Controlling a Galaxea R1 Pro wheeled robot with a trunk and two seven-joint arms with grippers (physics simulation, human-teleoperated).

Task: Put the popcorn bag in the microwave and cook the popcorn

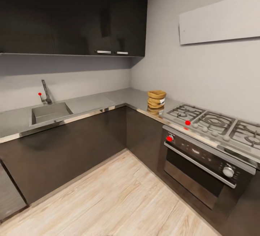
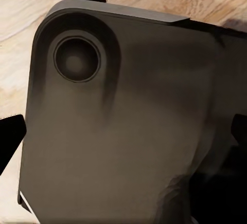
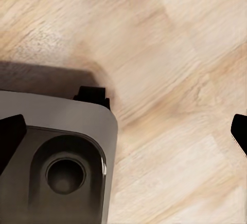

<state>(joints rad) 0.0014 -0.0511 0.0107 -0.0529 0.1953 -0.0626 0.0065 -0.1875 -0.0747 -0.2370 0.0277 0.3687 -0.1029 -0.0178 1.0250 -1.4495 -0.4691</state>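
The tan-brown popcorn bag stands upright on the grey countertop, near the corner and just left of the gas hob. The microwave is out of view, but the popcorn bag is visible. In the left wrist view my left gripper is open, its dark fingertips far apart over the robot's dark grey base. Over the wooden floor, my right gripper is open too, holding nothing. Both grippers hang low, far from the bag.
A steel sink with a tap sits in the counter's left run. The hob and a dark built-in oven stand at the right. Dark wall cabinets hang above. Wooden floor stretches before the cabinets.
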